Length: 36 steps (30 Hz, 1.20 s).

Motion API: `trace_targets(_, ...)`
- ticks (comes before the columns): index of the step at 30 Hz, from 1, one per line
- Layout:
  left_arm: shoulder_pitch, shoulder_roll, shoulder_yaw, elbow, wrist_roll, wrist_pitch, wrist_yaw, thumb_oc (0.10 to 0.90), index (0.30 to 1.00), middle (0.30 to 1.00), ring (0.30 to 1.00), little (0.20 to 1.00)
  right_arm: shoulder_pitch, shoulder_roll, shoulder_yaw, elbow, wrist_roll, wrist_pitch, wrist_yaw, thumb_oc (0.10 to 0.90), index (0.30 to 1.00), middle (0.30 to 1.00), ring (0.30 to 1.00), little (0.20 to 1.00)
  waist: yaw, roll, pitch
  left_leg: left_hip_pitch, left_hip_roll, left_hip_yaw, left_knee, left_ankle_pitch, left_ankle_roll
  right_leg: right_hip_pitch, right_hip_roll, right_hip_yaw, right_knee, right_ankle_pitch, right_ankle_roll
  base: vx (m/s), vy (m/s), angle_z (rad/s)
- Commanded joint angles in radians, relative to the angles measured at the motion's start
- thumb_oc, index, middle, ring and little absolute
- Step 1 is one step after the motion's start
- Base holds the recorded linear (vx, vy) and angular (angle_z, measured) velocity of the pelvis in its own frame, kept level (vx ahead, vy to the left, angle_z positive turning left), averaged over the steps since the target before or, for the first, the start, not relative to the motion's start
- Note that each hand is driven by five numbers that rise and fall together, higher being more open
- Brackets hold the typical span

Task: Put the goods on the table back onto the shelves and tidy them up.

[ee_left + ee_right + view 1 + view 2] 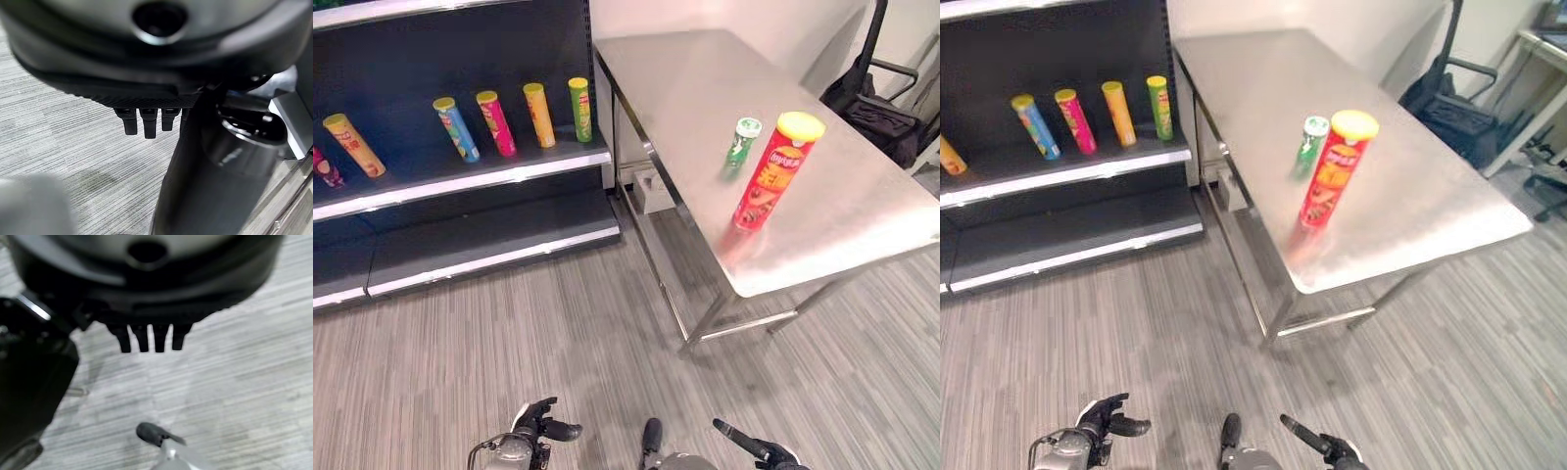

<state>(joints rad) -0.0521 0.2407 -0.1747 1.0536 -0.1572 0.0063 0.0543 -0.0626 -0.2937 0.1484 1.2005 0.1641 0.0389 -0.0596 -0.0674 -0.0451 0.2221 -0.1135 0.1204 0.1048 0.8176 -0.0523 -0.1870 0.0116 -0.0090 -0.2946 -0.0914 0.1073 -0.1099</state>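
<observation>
A tall red crisp can with a yellow lid (771, 176) stands upright on the steel table (705, 88), near its front half. Just behind it stands a shorter green can with a white lid (741, 141). Several more cans lean in a row on the dark shelf (460, 181), among them a blue one (457, 129), a pink one (496, 123), an orange one (539, 116) and a green one (579, 110). My left hand (543, 423) and right hand (756, 448) hang low over the floor, far from the table. The fingers (146, 122) of the left and the fingers (146, 339) of the right are straight and hold nothing.
A lower shelf board (480, 240) lies bare under the row of cans. A white box (651, 189) sits on the floor between shelf and table. A black chair stands behind the table's right end. Striped grey floor (558, 333) lies before me.
</observation>
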Motion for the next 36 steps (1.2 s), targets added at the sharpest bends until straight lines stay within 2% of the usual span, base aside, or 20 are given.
trace_targets(1,-0.024,0.042,-0.021,-0.024,-0.016,-0.021,0.014,0.800,0.900,0.900,0.900,0.900,0.028,-0.053,-0.002,0.003,0.022,-0.003,-0.029,0.800,0.900,0.900,0.900,0.900,0.014,-0.019,0.031,0.021,0.058,0.104,-0.341,0.002,0.084,0.033,-0.100,-0.038,0.004,-0.071,0.209,0.10,0.118,0.00)
trace_targets(2,-0.020,0.040,-0.021,-0.025,-0.018,-0.021,0.014,0.800,0.900,0.900,0.900,0.900,0.027,-0.055,-0.003,0.001,0.022,-0.004,-0.030,0.800,0.900,0.900,0.900,0.900,0.016,-0.014,0.027,0.034,0.072,0.110,-0.434,-0.003,0.086,0.033,-0.108,-0.034,0.004,-0.074,0.219,0.18,0.248,-0.10)
trace_targets(3,-0.015,0.038,-0.020,-0.024,-0.023,-0.021,0.020,0.800,0.900,0.900,0.900,0.900,0.025,-0.063,0.002,-0.007,0.011,-0.003,-0.029,0.800,0.900,0.900,0.900,0.900,0.028,0.008,0.024,0.048,0.085,0.073,-0.647,0.059,0.068,0.031,-0.109,-0.011,0.004,-0.085,0.232,0.17,0.247,-0.28)
trace_targets(4,-0.015,0.038,-0.019,-0.024,-0.023,-0.021,0.020,0.800,0.900,0.900,0.900,0.900,0.025,-0.063,0.002,-0.007,0.011,-0.003,-0.029,0.800,0.900,0.900,0.900,0.900,0.027,0.006,0.022,0.048,0.081,0.074,-0.655,0.065,0.068,0.028,-0.112,-0.012,0.004,-0.084,0.233,0.23,0.394,-0.35)
trace_targets(5,-0.012,0.034,-0.024,-0.008,-0.016,-0.019,0.027,0.800,0.900,0.900,0.900,0.900,0.023,-0.074,0.000,0.001,-0.001,0.000,-0.037,0.800,0.900,0.900,0.900,0.900,0.046,0.033,0.021,0.042,0.085,-0.034,-0.777,0.133,0.044,0.046,-0.108,0.015,0.004,-0.099,0.240,0.18,0.271,-0.43)
trace_targets(6,-0.014,0.032,-0.023,-0.001,-0.017,-0.022,0.027,0.800,0.900,0.900,0.900,0.900,0.021,-0.072,0.000,0.005,-0.006,0.000,-0.033,0.800,0.900,0.900,0.900,0.900,0.044,0.042,0.009,0.055,0.081,-0.060,-0.821,0.126,0.042,0.051,-0.109,0.027,0.004,-0.103,0.246,0.26,0.367,-0.42)
trace_targets(7,-0.015,0.024,-0.029,0.015,-0.013,-0.024,0.024,0.800,0.900,0.900,0.900,0.900,0.028,-0.068,-0.009,0.009,-0.008,-0.004,-0.033,0.800,0.900,0.900,0.900,0.900,0.033,0.051,-0.001,0.075,0.080,-0.056,-0.831,0.120,0.039,0.062,-0.115,0.035,0.004,-0.105,0.253,0.24,0.356,-0.96)
trace_targets(8,-0.016,0.027,-0.028,0.020,-0.007,-0.029,0.025,0.800,0.900,0.900,0.900,0.900,0.027,-0.062,-0.026,0.015,0.000,-0.004,-0.039,0.800,0.900,0.900,0.900,0.900,0.024,0.050,-0.013,0.094,0.052,-0.048,-0.843,0.109,0.049,0.058,-0.140,0.063,0.008,-0.088,0.263,0.19,0.295,-0.85)
trace_targets(9,-0.016,0.027,-0.028,0.020,-0.007,-0.029,0.025,0.800,0.900,0.900,0.900,0.900,0.027,-0.062,-0.026,0.015,0.000,-0.004,-0.039,0.800,0.900,0.900,0.900,0.900,0.026,0.049,-0.013,0.096,0.052,-0.045,-0.845,0.109,0.049,0.058,-0.141,0.065,0.008,-0.088,0.264,0.15,0.287,-0.76)
trace_targets(12,-0.019,0.047,-0.017,0.034,0.002,-0.030,0.030,0.800,0.900,0.900,0.900,0.900,0.022,-0.061,-0.066,0.019,0.028,-0.002,-0.048,0.800,0.900,0.900,0.900,0.900,0.023,0.037,-0.020,0.125,0.022,0.004,-0.856,0.093,0.070,0.038,-0.178,0.112,0.025,-0.070,0.281,0.08,0.244,-0.49)
trace_targets(14,-0.027,0.073,0.001,0.045,0.003,-0.035,0.041,0.800,0.900,0.900,0.900,0.900,0.015,-0.081,-0.128,-0.002,0.078,-0.014,-0.069,0.800,0.900,0.900,0.900,0.900,0.017,0.027,-0.019,0.139,0.000,0.034,-0.862,0.077,0.089,0.015,-0.198,0.142,0.044,-0.060,0.297,0.03,0.246,-0.53)
trace_targets(18,-0.003,0.127,0.039,0.012,0.020,-0.039,0.035,0.800,0.900,0.900,0.900,0.900,0.069,-0.201,-0.329,-0.114,0.157,-0.036,-0.117,0.800,0.900,0.900,0.900,0.900,0.002,0.017,-0.018,0.175,-0.032,0.077,-0.886,0.052,0.115,-0.008,-0.232,0.158,0.074,-0.041,0.328,0.04,0.198,-0.47)
trace_targets(22,0.023,0.131,0.071,-0.007,0.052,-0.038,0.039,0.800,0.900,0.900,0.900,0.900,0.133,-0.390,-0.526,-0.352,0.124,-0.068,-0.198,0.800,0.900,0.900,0.900,0.900,-0.013,0.009,-0.023,0.201,-0.051,0.119,-0.901,0.032,0.130,-0.040,-0.256,0.152,0.108,-0.020,0.350,0.03,0.128,-0.33)
trace_targets(24,0.031,0.127,0.077,-0.014,0.064,-0.040,0.038,0.800,0.900,0.900,0.900,0.900,0.144,-0.477,-0.577,-0.485,0.105,-0.085,-0.191,0.800,0.900,0.900,0.900,0.900,-0.018,0.003,-0.022,0.211,-0.054,0.132,-0.904,0.027,0.131,-0.045,-0.261,0.150,0.108,-0.007,0.357,0.01,0.037,-0.39)
trace_targets(27,0.041,0.123,0.076,0.005,0.081,-0.042,0.029,0.800,0.900,0.900,0.900,0.900,0.141,-0.593,-0.630,-0.695,0.147,-0.144,-0.125,0.800,0.900,0.900,0.900,0.900,-0.019,-0.011,-0.034,0.228,-0.054,0.141,-0.903,0.018,0.126,-0.025,-0.266,0.141,0.088,-0.004,0.357,0.06,-0.029,-0.26)
trace_targets(28,0.062,0.115,0.075,0.013,0.095,-0.047,0.008,0.800,0.900,0.900,0.900,0.900,0.128,-0.682,-0.644,-0.900,0.203,-0.198,-0.036,0.800,0.900,0.900,0.900,0.900,-0.015,-0.021,-0.056,0.239,-0.045,0.146,-0.904,0.016,0.116,-0.007,-0.266,0.127,0.063,-0.001,0.357,0.08,-0.069,-0.12)
trace_targets(29,0.062,0.115,0.074,0.013,0.095,-0.047,0.008,0.800,0.900,0.900,0.900,0.900,0.129,-0.681,-0.645,-0.902,0.204,-0.198,-0.036,0.800,0.900,0.900,0.900,0.900,-0.015,-0.022,-0.058,0.236,-0.046,0.146,-0.905,0.020,0.117,-0.010,-0.267,0.128,0.062,0.002,0.357,0.07,-0.079,-0.09)
trace_targets(33,0.083,0.104,0.052,0.002,0.109,-0.058,-0.023,0.800,0.900,0.900,0.900,0.900,0.086,-0.741,-0.621,-1.037,0.346,-0.228,0.072,0.800,0.900,0.900,0.900,0.900,-0.006,-0.028,-0.084,0.243,-0.035,0.148,-0.905,0.018,0.105,0.011,-0.263,0.107,0.038,0.002,0.357,0.04,-0.051,0.04)
trace_targets(34,0.099,0.104,0.041,-0.014,0.115,-0.063,-0.040,0.800,0.900,0.900,0.900,0.900,0.068,-0.748,-0.612,-1.077,0.438,-0.220,0.145,0.800,0.900,0.900,0.900,0.900,0.001,-0.029,-0.093,0.245,-0.029,0.147,-0.905,0.017,0.100,0.020,-0.261,0.098,0.031,-0.001,0.357,0.05,-0.066,0.11)
trace_targets(36,0.106,0.102,0.030,-0.017,0.118,-0.066,-0.054,0.800,0.900,0.900,0.900,0.900,0.023,-0.755,-0.565,-1.080,0.511,-0.213,0.194,0.800,0.900,0.900,0.900,0.900,0.013,-0.031,-0.099,0.246,-0.024,0.144,-0.905,0.020,0.095,0.029,-0.259,0.092,0.030,-0.004,0.356,0.03,-0.056,0.10)
